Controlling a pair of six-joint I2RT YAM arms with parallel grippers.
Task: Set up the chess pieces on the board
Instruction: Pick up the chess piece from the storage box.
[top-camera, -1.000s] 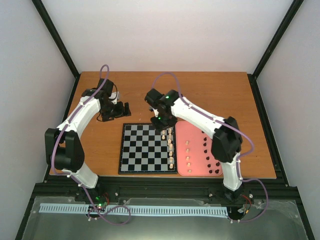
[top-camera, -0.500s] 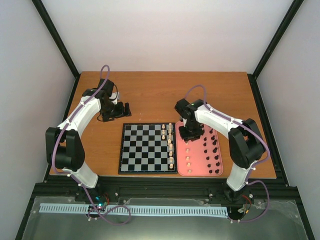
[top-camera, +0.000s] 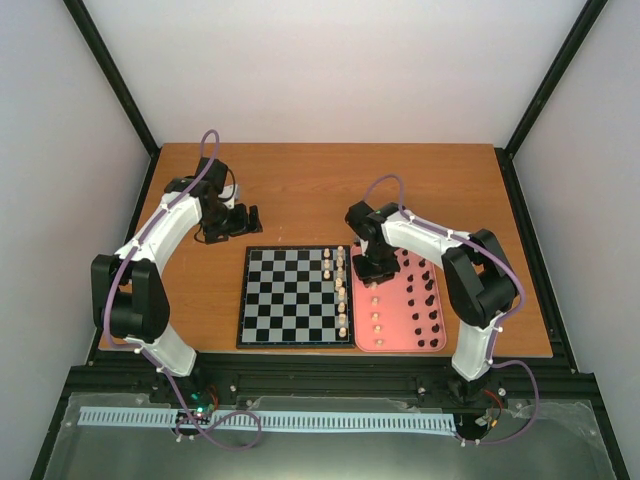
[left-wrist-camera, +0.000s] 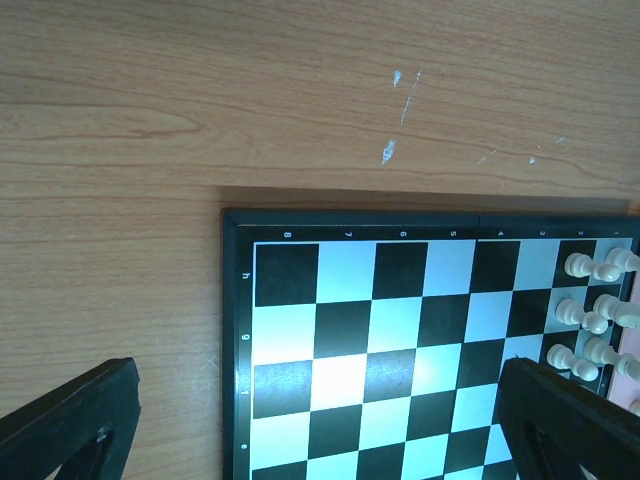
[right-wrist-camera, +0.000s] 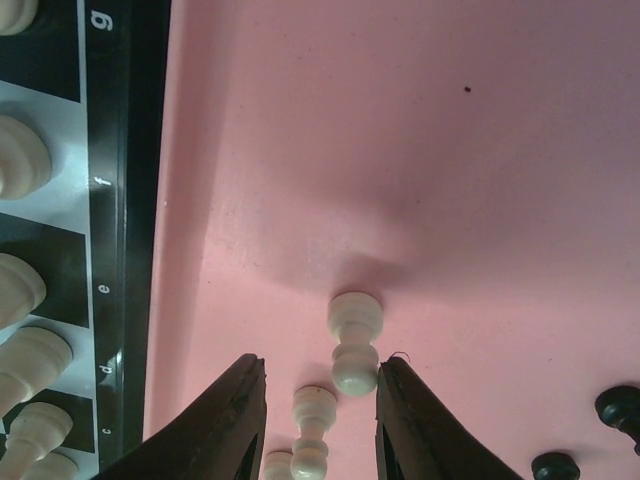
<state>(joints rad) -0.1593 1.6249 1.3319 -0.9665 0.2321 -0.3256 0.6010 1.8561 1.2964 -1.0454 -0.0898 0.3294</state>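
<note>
A brown wooden table (top-camera: 300, 190) fills the middle of the top view. Right of centre on it lies a flat pink tray (top-camera: 393, 322). In the right wrist view the tray's surface covers most of the frame, with a small dark speck (right-wrist-camera: 467, 90) at upper right. The left wrist view shows white scuff marks (left-wrist-camera: 390, 152) on the wood, upper right. White walls (top-camera: 330, 70) rise behind, with black frame posts (top-camera: 110, 75) slanting at the upper corners. A pale blue slotted strip (top-camera: 260, 420) crosses the bottom over a grey metal sheet (top-camera: 330, 455).
</note>
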